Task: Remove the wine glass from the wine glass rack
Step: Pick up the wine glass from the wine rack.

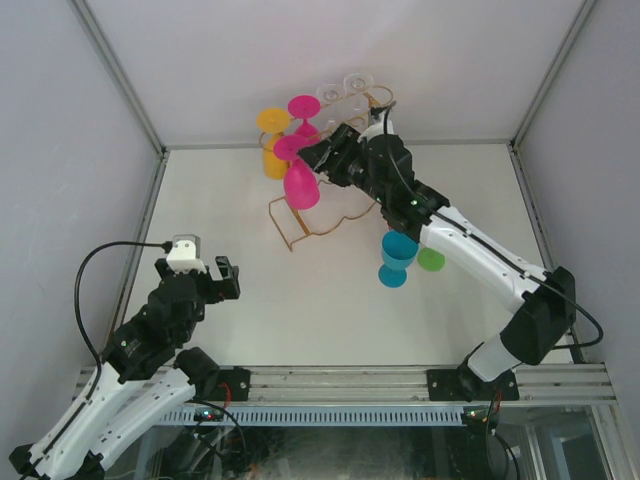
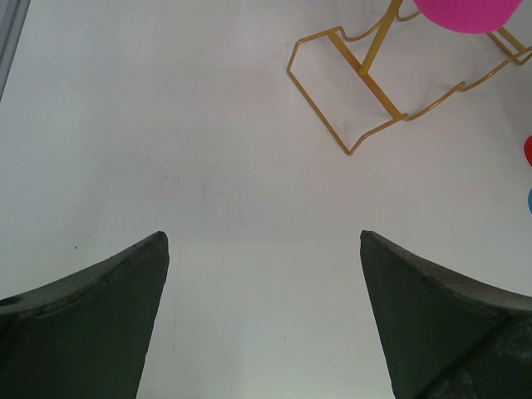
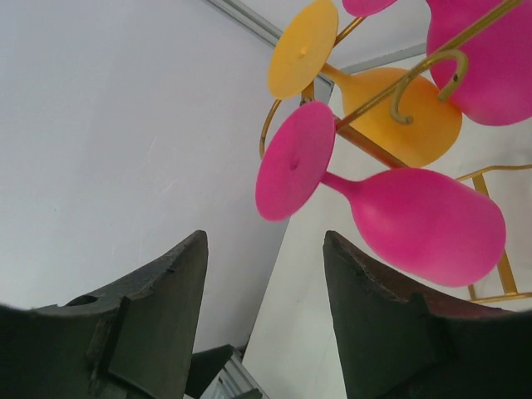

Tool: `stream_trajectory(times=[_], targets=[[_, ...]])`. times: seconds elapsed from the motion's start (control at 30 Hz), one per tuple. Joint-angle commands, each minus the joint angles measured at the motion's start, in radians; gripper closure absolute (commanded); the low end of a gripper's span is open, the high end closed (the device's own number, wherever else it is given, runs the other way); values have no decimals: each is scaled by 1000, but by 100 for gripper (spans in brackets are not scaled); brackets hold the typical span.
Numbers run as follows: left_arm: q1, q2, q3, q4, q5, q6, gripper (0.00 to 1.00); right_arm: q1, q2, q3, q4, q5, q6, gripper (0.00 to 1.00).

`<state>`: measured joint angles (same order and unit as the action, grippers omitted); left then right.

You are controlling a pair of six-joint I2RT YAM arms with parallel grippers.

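gold rack [image 2: 371, 73], pink glass [image 2: 465, 12], claw [image 2: 264, 243] spread wide

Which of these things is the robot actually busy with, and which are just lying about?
In the job: wine glass rack, nearest hanging pink glass, open right gripper.
Lying about: blue glass, green glass, idle left gripper.

A blue glass [image 1: 397, 256] stands beside a green glass [image 1: 432, 260].

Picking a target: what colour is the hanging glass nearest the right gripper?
Magenta glass; right wrist view shows it best.
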<state>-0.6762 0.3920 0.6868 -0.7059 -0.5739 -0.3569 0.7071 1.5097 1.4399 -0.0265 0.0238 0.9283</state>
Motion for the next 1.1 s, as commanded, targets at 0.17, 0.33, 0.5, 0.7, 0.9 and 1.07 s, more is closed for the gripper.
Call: stream_trajectory(times=[0.17,0.33,0.5,0.7,0.9,1.07], targets=[[6,5,13,23,-3,-5,0,-20,75,103,20,32,55,43],[6,13,13,23,0,-3,0,-35,101,105,58,29,97,44],[6,13,11,25,5,-1,0,-56,114,93,65,35,145,46],[6,16,13,25,5,1,0,-74,130,85,99,-5,201,50],[6,14,10,25,5,1,0,-86,148,88,115,-24,237,56],[6,13,11,24,5,1,0,-86,157,91,110,-34,241,59]])
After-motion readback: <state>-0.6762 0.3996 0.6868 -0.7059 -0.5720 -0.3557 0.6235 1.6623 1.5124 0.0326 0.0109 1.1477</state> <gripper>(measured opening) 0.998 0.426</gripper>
